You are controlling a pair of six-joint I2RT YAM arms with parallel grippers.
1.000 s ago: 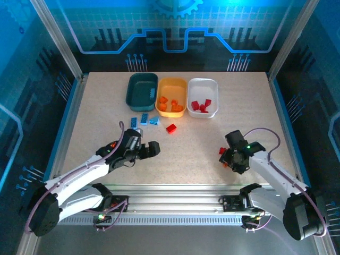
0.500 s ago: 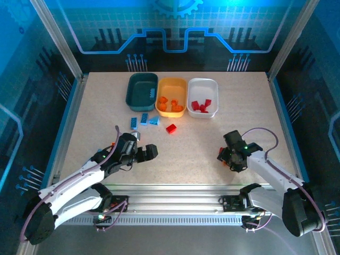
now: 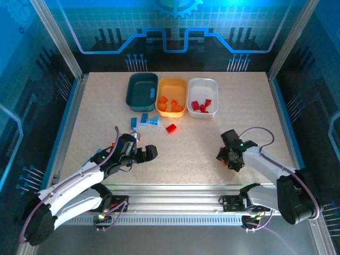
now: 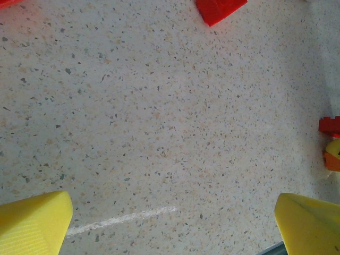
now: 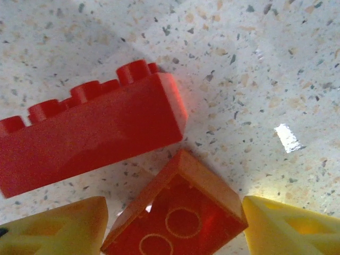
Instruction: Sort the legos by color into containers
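Speckled beige table (image 3: pixel 95 117) — teal tray (image 3: pixel 139 89), yellow-orange tray (image 3: pixel 172 80), white tray (image 3: pixel 203 81); red, orange, blue legos (image 3: pixel 171 128).

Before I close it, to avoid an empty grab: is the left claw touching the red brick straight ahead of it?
Apart. Left wrist view: bare table separates the left claw from the red brick.

On the speckled table (image 3: pixel 101 111) a teal tray (image 3: pixel 139 91), orange tray (image 3: pixel 172 87) and white tray (image 3: pixel 202 87) sit side by side at the back. Blue bricks (image 3: pixel 144 120) and a small red brick (image 3: pixel 171 128) lie just before them. Nearer, on the right, a long red brick (image 5: pixel 90 138) lies beside an orange brick (image 5: pixel 180 212).
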